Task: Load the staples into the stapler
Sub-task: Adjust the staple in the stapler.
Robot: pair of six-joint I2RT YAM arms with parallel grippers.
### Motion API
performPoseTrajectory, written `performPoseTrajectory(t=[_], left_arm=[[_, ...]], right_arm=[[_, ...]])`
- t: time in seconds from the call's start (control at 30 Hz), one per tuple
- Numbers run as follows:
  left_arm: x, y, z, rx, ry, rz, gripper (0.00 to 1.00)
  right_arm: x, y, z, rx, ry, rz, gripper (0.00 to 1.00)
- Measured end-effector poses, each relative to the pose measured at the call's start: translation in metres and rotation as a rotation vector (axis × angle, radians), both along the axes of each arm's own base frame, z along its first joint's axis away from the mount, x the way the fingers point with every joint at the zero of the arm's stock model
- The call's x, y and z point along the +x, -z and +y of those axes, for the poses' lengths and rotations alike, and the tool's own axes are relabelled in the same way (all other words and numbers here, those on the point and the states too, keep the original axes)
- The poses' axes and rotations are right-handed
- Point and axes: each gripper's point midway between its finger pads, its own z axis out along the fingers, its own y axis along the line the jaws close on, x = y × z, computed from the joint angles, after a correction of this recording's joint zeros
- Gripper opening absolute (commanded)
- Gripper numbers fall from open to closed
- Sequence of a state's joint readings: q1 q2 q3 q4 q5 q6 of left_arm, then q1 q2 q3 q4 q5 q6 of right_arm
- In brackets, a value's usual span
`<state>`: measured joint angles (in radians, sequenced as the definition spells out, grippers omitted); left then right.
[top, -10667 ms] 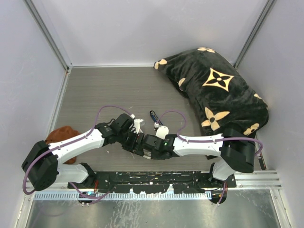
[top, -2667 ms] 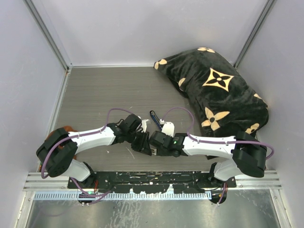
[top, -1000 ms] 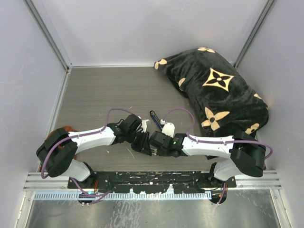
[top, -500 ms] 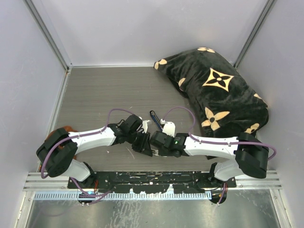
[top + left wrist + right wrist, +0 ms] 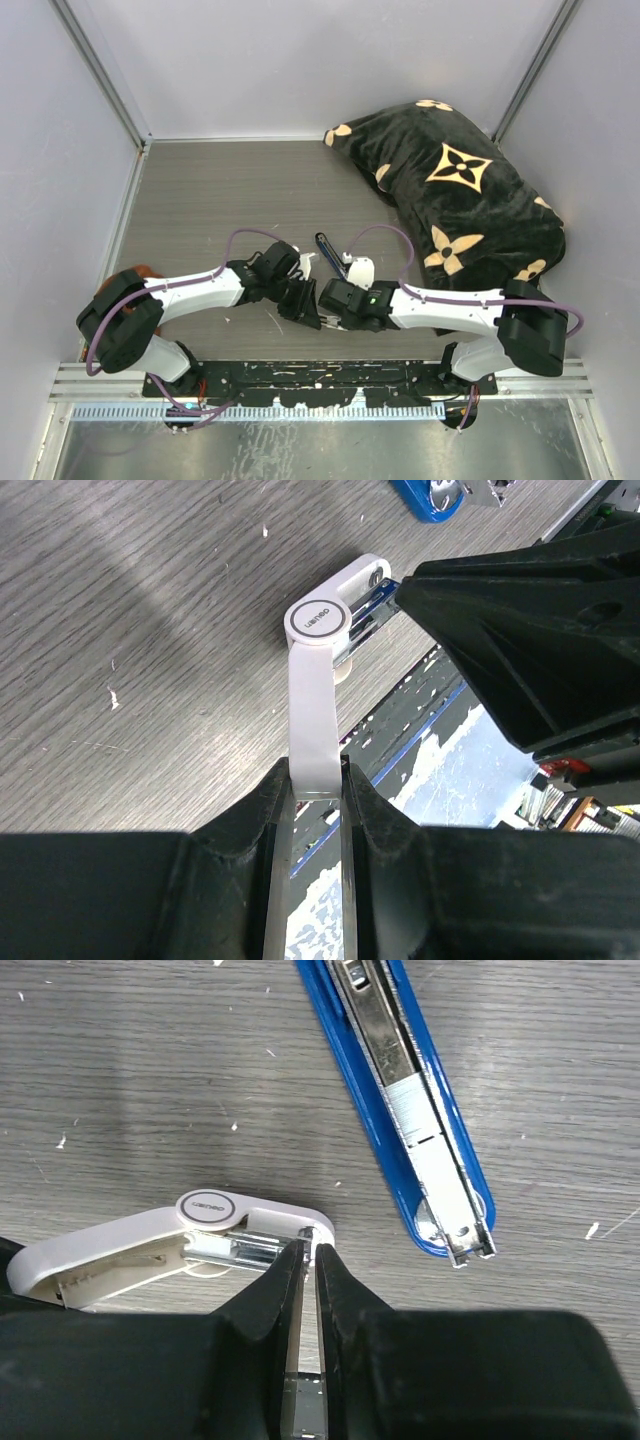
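The blue stapler (image 5: 327, 248) lies flat on the grey wood-grain desk (image 5: 220, 190), swung open so its silver inner channel faces up. In the right wrist view a short pale silvery block, which looks like the staples (image 5: 415, 1120), sits inside that channel towards the stapler's rounded end; I cannot tell this for sure.

Just beside the stapler, on its near side, lies a small white oblong piece (image 5: 310, 710). It is folded open at a round hinge cap, with a shiny metal strip showing between its 2 white limbs. The left hand (image 5: 316, 780) is clamped on the end of 1 white limb, with a finger pressed to each side of it. The right hand (image 5: 308, 1250) comes at the same piece from the other side. Its fingertips are drawn almost together, only a thin slit between them, right at the end of the metal strip. Whether they actually pinch anything there I cannot tell.

Neither hand touches the stapler. The 2 arms meet nose to nose just near of it. Well to the right of the stapler a black cushion (image 5: 460, 190) with tan flower marks fills the far corner. Well to the left of the stapler, a brown lump (image 5: 135, 275) peeks out behind the left arm.
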<state>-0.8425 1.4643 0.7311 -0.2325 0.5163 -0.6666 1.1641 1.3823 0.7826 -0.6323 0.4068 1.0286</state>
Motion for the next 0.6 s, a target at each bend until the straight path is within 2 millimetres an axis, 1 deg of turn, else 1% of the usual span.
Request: performPoseTrajectory(t=[0.17, 0.33, 0.47, 0.6], left_arm=[[0.000, 0.000, 0.000, -0.002, 0.000, -0.001, 0.11], [0.000, 0.000, 0.000, -0.001, 0.000, -0.001, 0.12], [0.000, 0.000, 0.000, -0.001, 0.000, 0.000, 0.12], [0.000, 0.002, 0.000, 0.003, 0.000, 0.004, 0.12]], right_arm=[[-0.001, -0.003, -0.008, -0.004, 0.003, -0.012, 0.22], [-0.001, -0.014, -0.011, 0.036, 0.003, -0.036, 0.29], [0.002, -0.018, -0.007, 0.063, -0.019, -0.054, 0.38], [0.004, -0.016, 0.000, 0.067, -0.064, -0.060, 0.39]])
